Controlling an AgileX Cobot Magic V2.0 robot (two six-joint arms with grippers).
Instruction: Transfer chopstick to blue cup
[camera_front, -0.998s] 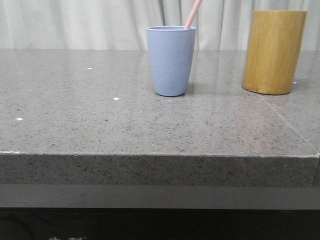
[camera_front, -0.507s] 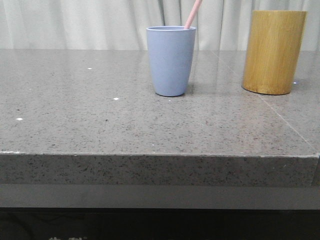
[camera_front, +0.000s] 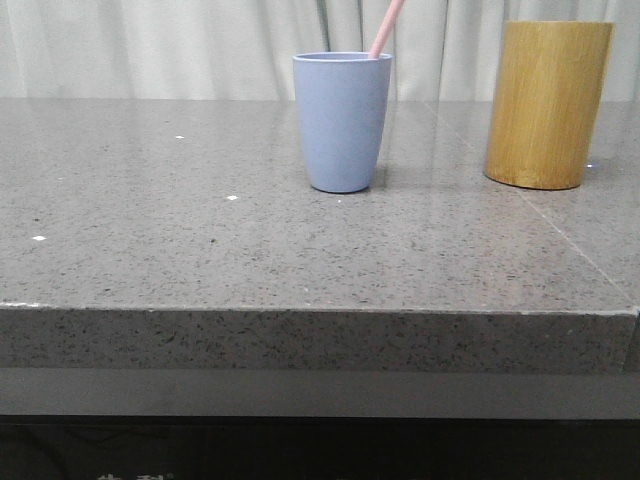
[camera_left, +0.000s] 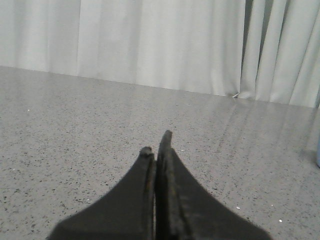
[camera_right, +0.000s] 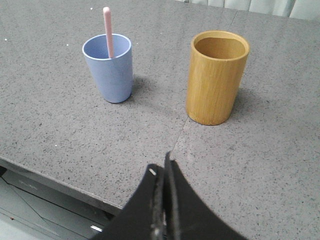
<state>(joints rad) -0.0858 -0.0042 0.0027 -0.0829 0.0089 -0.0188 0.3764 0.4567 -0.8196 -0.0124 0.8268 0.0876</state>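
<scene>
The blue cup stands upright on the grey stone table, mid-back in the front view. A pale pink chopstick leans in it, upper end sticking out. The right wrist view shows the cup with the chopstick inside. My right gripper is shut and empty, above the table's front edge, well apart from the cup. My left gripper is shut and empty over bare table. Neither gripper shows in the front view.
A taller yellow-brown bamboo cylinder stands to the right of the blue cup; from above it looks empty. White curtains hang behind the table. The table's front edge runs across the front view.
</scene>
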